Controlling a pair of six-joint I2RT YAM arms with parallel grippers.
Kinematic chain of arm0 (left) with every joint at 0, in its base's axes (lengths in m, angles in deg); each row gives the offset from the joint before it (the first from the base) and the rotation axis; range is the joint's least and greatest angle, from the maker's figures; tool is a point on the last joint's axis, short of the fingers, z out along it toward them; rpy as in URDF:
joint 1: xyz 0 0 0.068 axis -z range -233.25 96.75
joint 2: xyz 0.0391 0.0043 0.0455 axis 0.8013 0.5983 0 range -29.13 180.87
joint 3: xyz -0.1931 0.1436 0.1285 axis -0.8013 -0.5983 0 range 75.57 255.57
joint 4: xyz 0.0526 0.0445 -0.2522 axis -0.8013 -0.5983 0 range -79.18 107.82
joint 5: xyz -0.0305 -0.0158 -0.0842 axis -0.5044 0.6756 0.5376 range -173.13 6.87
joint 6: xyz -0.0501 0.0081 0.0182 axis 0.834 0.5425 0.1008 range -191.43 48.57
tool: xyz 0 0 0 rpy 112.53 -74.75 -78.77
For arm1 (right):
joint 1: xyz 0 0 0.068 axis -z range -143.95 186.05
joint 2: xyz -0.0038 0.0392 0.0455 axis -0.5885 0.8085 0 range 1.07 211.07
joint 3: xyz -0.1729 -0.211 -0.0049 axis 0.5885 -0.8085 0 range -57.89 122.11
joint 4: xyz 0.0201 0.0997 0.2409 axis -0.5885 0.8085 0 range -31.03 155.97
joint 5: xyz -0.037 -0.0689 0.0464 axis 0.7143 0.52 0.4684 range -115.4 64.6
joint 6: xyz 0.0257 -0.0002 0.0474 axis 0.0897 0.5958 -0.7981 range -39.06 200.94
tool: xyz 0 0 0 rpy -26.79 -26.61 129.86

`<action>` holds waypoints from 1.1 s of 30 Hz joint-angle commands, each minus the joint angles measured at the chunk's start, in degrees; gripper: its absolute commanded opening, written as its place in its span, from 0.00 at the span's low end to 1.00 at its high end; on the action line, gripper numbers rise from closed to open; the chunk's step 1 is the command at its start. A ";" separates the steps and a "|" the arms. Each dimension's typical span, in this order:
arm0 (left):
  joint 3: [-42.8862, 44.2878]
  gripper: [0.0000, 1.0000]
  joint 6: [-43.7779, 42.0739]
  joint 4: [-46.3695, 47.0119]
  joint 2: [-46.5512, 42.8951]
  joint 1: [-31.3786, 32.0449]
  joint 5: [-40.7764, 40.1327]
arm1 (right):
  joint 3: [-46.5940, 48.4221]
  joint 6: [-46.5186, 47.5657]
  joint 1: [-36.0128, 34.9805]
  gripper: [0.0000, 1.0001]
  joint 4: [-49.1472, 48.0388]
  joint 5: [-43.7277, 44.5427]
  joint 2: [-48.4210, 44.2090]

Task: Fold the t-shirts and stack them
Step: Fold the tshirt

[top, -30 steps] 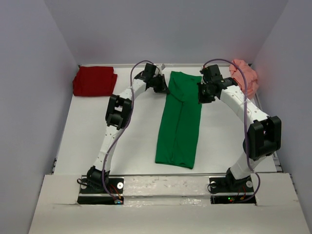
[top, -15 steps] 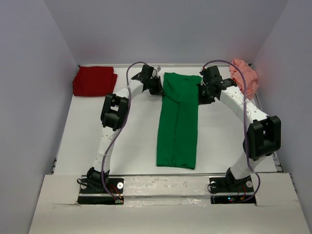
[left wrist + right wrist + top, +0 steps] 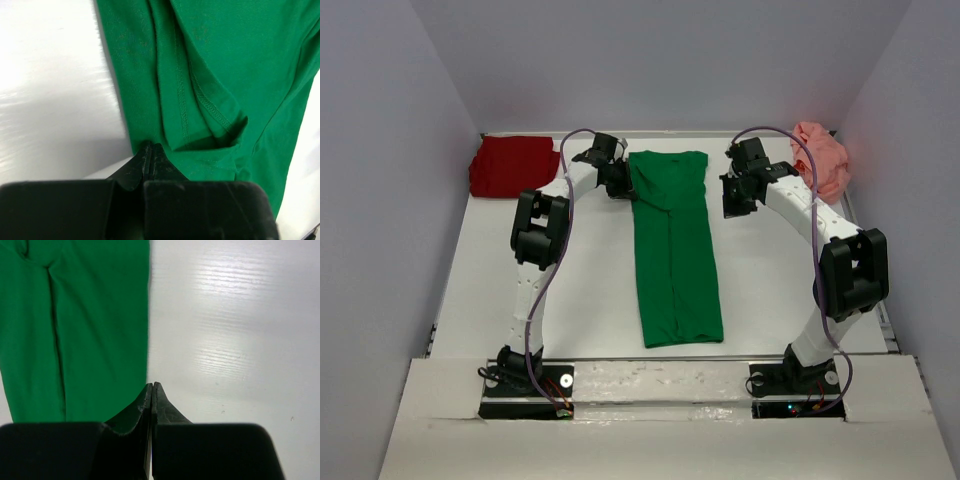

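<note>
The left hand (image 3: 617, 182) is pinched shut on the far left edge of the green t-shirt (image 3: 675, 250) and has swung left since a second ago, dragging the shirt's far end with it. The long folded strip now runs nearly straight from far to near on the tabletop (image 3: 580, 290). The right hand (image 3: 733, 197) is closed on nothing. It hangs just beside the shirt's right edge. The dark red t-shirt (image 3: 513, 165) stays far left and the salmon pink t-shirt (image 3: 823, 160) far right.
</note>
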 commanded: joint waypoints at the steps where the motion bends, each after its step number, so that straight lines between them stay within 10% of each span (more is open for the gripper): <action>1: -2.70 0.00 -1.62 -5.30 -2.74 -1.08 -3.94 | 0.23 0.76 0.03 0.00 -3.06 -1.34 0.45; 8: -1.12 0.02 -2.94 -4.25 -5.80 -0.29 -3.58 | -0.47 1.11 0.03 0.00 -3.67 -1.34 -0.43; 20: 4.93 0.50 -6.28 -8.02 -11.98 5.95 -12.99 | -0.65 1.02 0.03 0.00 -3.94 -3.28 0.53; 33: 14.08 0.44 -5.58 -9.52 -3.36 7.80 -6.84 | -1.79 1.20 0.03 0.00 -3.94 -2.13 -0.96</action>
